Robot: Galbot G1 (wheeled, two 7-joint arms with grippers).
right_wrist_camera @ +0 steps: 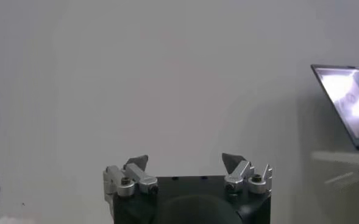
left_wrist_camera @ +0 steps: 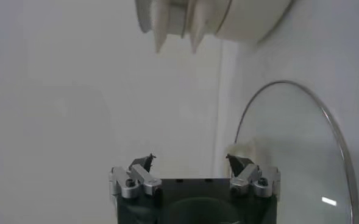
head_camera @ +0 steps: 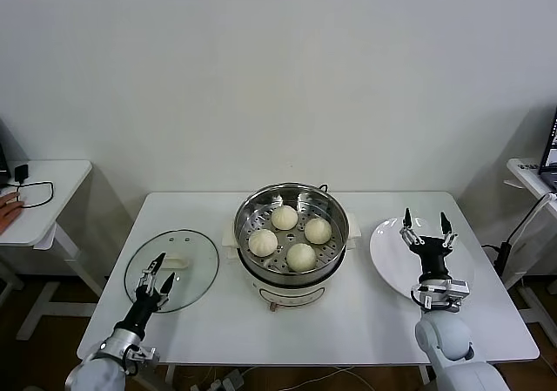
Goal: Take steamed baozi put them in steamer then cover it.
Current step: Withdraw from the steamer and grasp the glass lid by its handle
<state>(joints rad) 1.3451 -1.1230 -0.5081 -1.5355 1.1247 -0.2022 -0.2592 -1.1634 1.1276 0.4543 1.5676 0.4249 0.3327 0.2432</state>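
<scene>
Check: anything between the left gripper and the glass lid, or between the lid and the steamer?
Nothing visible. Left gripper, open, hangs over the cover, near its handle. Bare table separates cover from the steamer, which holds four baozi.

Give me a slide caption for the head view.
Four buns sit in the open steamer; its glass lid lies beside it, near the left tool.

1. A white table (head_camera: 365, 321) fills the lower middle of the head view.
2. A steel steamer (head_camera: 291, 234) stands at its centre, with 4 buns (head_camera: 301, 256) on the tray inside.
3. A glass lid (head_camera: 171, 267) lies flat at lower left.
4. A white plate (head_camera: 392, 252) lies at right.
</scene>
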